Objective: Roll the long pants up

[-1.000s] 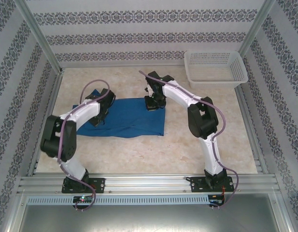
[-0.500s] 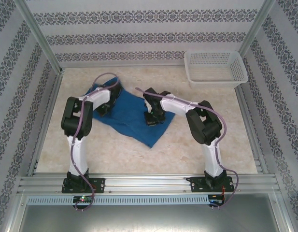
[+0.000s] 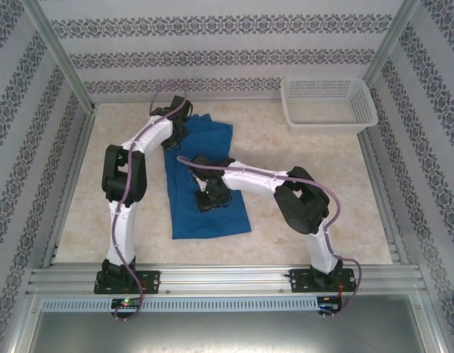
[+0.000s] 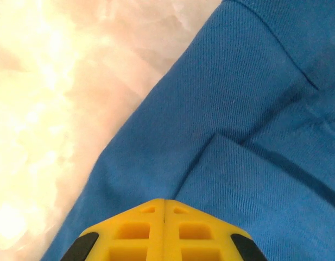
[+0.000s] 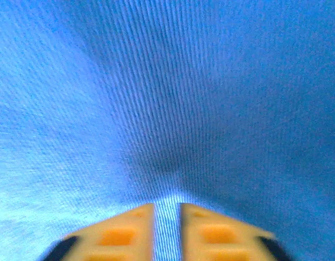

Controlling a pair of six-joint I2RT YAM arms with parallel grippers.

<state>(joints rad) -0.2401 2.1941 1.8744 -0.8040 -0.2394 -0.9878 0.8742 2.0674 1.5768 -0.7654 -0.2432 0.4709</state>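
- Top external view: royal-blue soft cloth long pants (image 3: 219, 224) lie lengthwise on the beige marbled table (image 3: 337, 191), well apart from the white mesh plastic basket (image 3: 326, 81).
- Left gripper (image 4: 164, 209): jaws pressed together, pinching a cloth fold at the far end.
- Right gripper (image 5: 167, 217): jaws slightly parted, down on mid-cloth; whether it grips cannot be told.

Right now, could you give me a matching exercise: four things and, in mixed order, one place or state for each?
Things:
1 long pants
2 basket
3 left gripper
4 right gripper

Places or states:
A slightly open above blue cloth
B far right corner
C shut at the cloth's far end
D lying unrolled

Pairs: 1-D, 2-B, 3-C, 4-A
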